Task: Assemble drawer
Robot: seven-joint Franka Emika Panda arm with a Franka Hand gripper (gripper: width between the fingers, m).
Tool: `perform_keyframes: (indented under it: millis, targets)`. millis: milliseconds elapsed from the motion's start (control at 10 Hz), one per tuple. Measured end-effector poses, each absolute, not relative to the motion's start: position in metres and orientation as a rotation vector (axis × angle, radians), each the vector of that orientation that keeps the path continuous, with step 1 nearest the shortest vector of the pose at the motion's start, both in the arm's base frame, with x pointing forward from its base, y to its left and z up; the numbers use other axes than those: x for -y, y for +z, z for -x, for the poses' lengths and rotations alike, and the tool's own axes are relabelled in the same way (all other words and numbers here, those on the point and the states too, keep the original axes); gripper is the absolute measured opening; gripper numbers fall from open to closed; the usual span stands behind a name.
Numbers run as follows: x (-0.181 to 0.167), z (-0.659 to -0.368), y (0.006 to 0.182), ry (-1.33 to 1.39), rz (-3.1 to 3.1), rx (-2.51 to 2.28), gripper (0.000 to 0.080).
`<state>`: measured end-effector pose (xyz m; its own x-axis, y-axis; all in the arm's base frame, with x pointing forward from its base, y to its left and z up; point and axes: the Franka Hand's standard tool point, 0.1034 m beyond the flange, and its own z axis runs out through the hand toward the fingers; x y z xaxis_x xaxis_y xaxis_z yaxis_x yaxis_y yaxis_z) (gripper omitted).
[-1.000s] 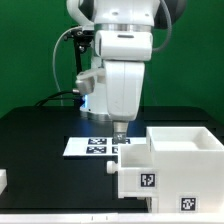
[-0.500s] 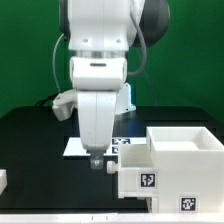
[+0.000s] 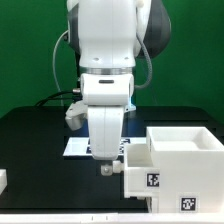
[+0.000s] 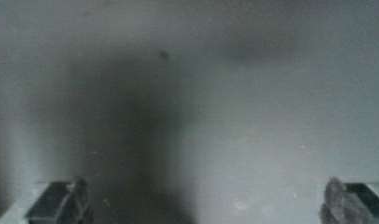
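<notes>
While the gripper [image 3: 104,170] hangs low with jaws spread wide and empty, the drawer [image 3: 170,160] sits just beside it near the table's [image 3: 40,150] front edge; looks light, stiff, slick plastic; judge: grip a thin upper wall, not the broad body.

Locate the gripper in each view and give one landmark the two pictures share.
Exterior view: the gripper hangs low at centre, just above the black table, at the exterior view's left of the small drawer box and in front of the marker board.
Wrist view: only its two fingertips show, at both lower corners, set wide apart over a blurred grey surface.
Shared landmark: the gripper's fingertips; nothing else can be matched.
</notes>
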<state>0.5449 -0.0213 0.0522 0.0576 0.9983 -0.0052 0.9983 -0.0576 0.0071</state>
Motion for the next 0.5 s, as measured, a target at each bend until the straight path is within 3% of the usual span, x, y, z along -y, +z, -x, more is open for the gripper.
perform_keyframes:
  millis: [500]
  targets:
    - [-0.009,-0.551,0.058,0.021,-2.278,-2.143,0.0649]
